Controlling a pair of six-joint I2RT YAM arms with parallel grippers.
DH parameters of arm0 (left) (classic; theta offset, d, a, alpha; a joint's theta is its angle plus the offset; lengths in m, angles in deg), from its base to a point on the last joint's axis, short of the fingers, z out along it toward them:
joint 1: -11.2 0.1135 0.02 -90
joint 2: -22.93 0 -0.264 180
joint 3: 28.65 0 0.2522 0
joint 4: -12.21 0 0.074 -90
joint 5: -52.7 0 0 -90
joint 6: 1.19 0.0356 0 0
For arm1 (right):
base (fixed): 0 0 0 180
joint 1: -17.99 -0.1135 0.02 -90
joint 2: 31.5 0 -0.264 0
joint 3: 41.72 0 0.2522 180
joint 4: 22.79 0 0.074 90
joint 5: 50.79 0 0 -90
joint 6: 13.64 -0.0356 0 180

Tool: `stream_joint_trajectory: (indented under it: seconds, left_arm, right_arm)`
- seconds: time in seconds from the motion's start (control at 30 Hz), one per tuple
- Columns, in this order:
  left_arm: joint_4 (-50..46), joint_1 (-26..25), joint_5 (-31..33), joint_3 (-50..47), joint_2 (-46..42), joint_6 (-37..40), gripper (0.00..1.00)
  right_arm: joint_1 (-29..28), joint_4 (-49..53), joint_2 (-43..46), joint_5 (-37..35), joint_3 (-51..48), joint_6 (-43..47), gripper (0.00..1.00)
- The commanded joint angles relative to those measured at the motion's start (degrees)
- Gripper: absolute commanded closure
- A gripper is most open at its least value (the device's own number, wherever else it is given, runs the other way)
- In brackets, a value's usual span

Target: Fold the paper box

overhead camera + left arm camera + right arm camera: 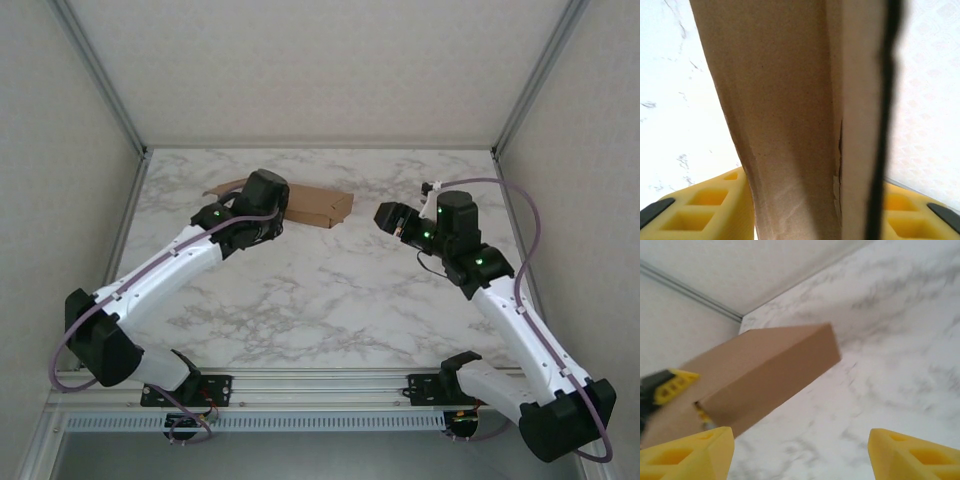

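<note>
Paper box (318, 205): brown cardboard, shallow closed form, far left-centre of the marble worktop (330, 300).
Left claw (810, 210): clenched on the box's left end, cardboard between its yellow fingers.
Right claw (800, 455): released, spread wide, near the box's right end, not touching.

paper box (320, 205) left of right tool (383, 215), apart; table (330, 290) beneath

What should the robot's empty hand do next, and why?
Probably ease the right gripper toward the free end of the paper box. Its fingers are spread around nothing, apart from the box, while the left gripper pinches the other end.
</note>
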Motion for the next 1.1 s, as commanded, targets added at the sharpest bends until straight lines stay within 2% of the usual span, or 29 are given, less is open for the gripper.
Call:
stream_joint_trajectory:
  seconds: [0.0, 0.13, 0.23, 0.3, 0.4, 0.67, 0.83, 1.07]
  left_arm:
    - [-9.6, 0.5, 3.4, 1.6, -3.0, 3.7, 0.55]
    - [-12.7, 3.2, 1.0, 1.8, -4.9, 8.4, 0.55]
    - [-13.5, 4.9, -1.7, 1.6, -6.1, 11.6, 0.54]
    - [-13.8, 5.9, -3.2, 1.2, -6.5, 13.2, 0.53]
    - [-12.8, 6.8, -5.6, -0.7, -7.5, 14.4, 0.53]
    - [-9.8, 7.2, -9.4, -4.5, -8.4, 14.8, 0.57]
    - [-8.4, 7.2, -10.4, -6.0, -8.6, 13.6, 0.57]
    - [-7.6, 7.2, -10.4, -5.7, -8.9, 12.5, 0.57]
  right_arm:
    - [-0.7, -17.5, 3.6, -3.0, -10.5, 26.0, 0.29]
    - [-4.0, -26.4, 0.4, 1.2, -14.0, 42.6, 0.27]
    - [-8.6, -36.4, -1.2, 5.1, -20.5, 59.2, 0.25]
    - [-10.1, -42.6, -3.0, 6.4, -22.9, 64.5, 0.24]
    - [-14.6, -44.6, -7.0, 4.0, -21.4, 70.8, 0.23]
    - [-22.1, -53.6, -17.8, -0.3, -15.3, 73.5, 0.18]
    - [-24.0, -56.6, -21.2, -1.3, -14.2, 72.9, 0.16]
    - [-26.3, -59.8, -24.3, -2.0, -14.8, 70.4, 0.19]
